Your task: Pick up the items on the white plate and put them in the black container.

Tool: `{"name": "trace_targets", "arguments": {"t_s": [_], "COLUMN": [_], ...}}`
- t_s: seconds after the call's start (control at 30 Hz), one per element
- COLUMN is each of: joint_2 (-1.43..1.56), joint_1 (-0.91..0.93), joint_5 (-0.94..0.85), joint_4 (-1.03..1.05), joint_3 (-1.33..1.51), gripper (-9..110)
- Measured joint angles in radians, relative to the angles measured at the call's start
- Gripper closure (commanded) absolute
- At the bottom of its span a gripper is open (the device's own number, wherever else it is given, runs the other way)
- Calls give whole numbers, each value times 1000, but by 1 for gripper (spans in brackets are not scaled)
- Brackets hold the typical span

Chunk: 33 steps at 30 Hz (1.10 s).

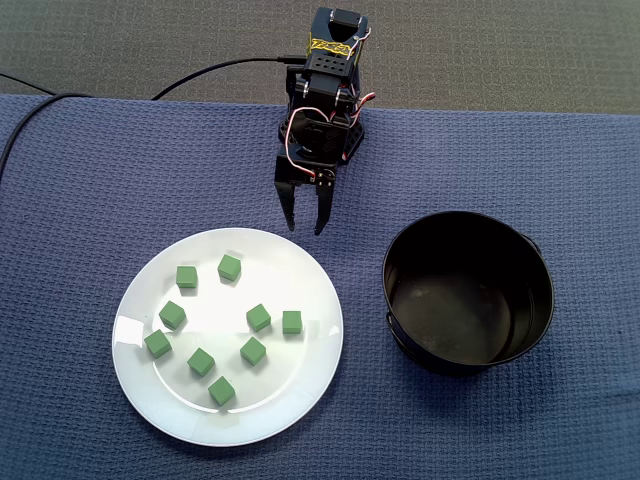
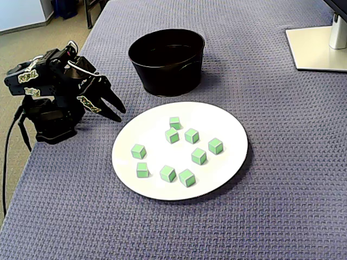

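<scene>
Green cubes: nine, scattered on white plate.
Black container: empty, beside plate on counter.
Fingers: slightly parted, empty, just beyond plate rim.
Risks: small cube slipping from pinch; close neighbours nudged; release short of container rim.

Probably an office: a monitor stand sits on the cloth-covered table, above a carpeted floor.

Nine little green cubes sit scattered on a round white plate, none touching. The black container, round, upright and empty, stands just right of the plate in this fixed view.
</scene>
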Motion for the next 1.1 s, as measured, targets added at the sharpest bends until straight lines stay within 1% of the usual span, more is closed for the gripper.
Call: {"name": "trace_targets", "arguments": {"t_s": [0.07,0.17,0.27,0.5,0.6,0.73,0.93,1.1], "joint_2": [0,0,0,0,-29,-184,-515,-736], "joint_1": [11,121,143,179,229,252,296,337], "joint_5": [9,91,118,127,127,155,218,198], "joint_4": [8,146,210,227,160,77,52,-3], "joint_3": [0,0,0,0,-2,-64,-272,-428], "gripper": [87,87,87,85,85,85,86,86]}}
